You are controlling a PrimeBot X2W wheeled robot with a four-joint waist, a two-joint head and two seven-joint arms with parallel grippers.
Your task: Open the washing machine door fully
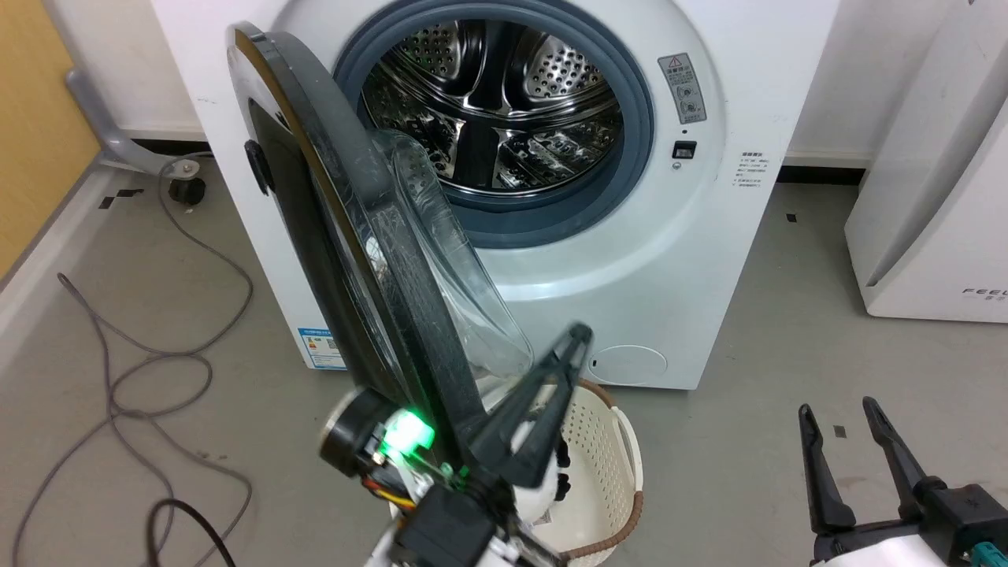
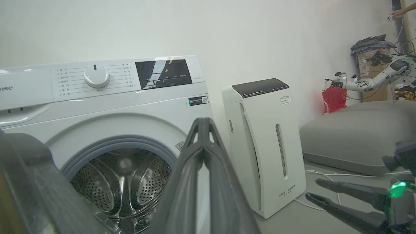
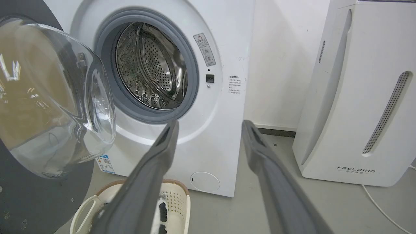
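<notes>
Large round glossy black washing machine door [image 1: 394, 283] with the clear glass bowl stands swung out from the big white front-loading washing machine [image 1: 669, 260], roughly edge-on in the head view and hinged on the left of the opening. The perforated steel drum [image 1: 488, 102] is fully exposed. I judge it about half open, with more arc left to go. Left end effector [image 1: 576, 339] has its fingers pressed together with nothing between them. It sits on the inner side of the door, just beside the lower edge of the bowl. I can't tell from any view whether it is touching. Right end effector [image 1: 836, 408] is spread wide and holding nothing, low and well apart from the door. My plan is to use the closed left fingers as a pusher. I'd put the contact on the black inner rim rather than the glass, which curves and would probably let the fingers slide off. Contact should go close to the free edge for leverage, then sweep away from the opening on an arc about the hinge, not a straight line. I'd go slow and stop when it hits the hinge limit. The left wrist housing with the green light sits very close to the door's lower edge, so snagging is a risk. The white perforated plastic laundry basket [image 1: 606, 465] is right below, so I'd keep the arm above it.
</notes>
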